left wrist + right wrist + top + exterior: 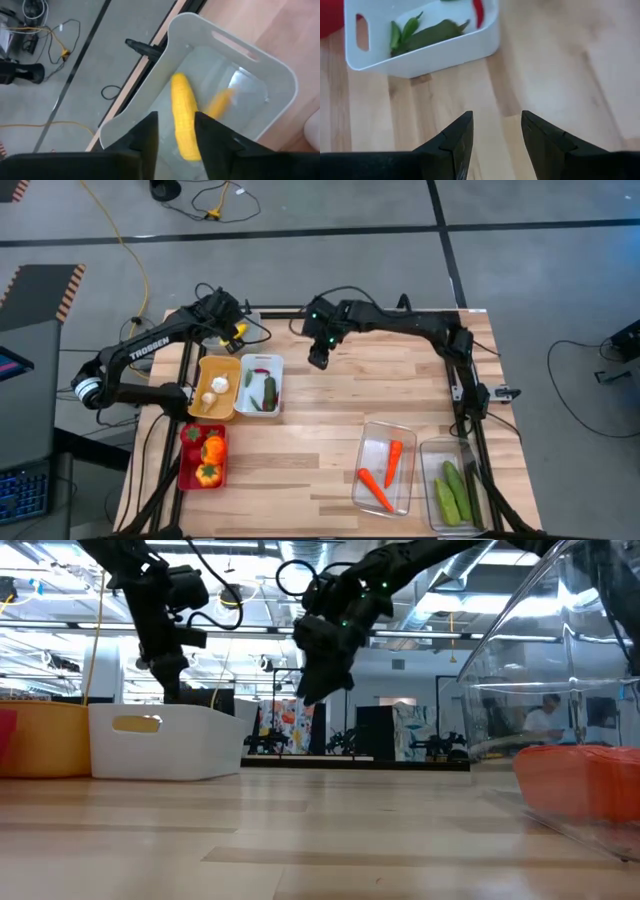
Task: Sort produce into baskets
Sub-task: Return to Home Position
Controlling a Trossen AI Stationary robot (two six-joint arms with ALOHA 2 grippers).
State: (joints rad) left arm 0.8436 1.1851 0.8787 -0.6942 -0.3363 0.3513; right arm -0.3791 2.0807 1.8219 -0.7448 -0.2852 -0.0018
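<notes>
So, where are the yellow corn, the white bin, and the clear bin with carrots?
yellow corn (182,115): left wrist view, middle of the cob.
white bin (430,57): right wrist view, outer side wall.
clear bin with carrots (378,444): high view, bare floor.

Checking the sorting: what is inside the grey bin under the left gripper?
A yellow corn cob lies in the grey bin. The open left gripper covers the bin's near corner; what lies there cannot be seen.
</notes>
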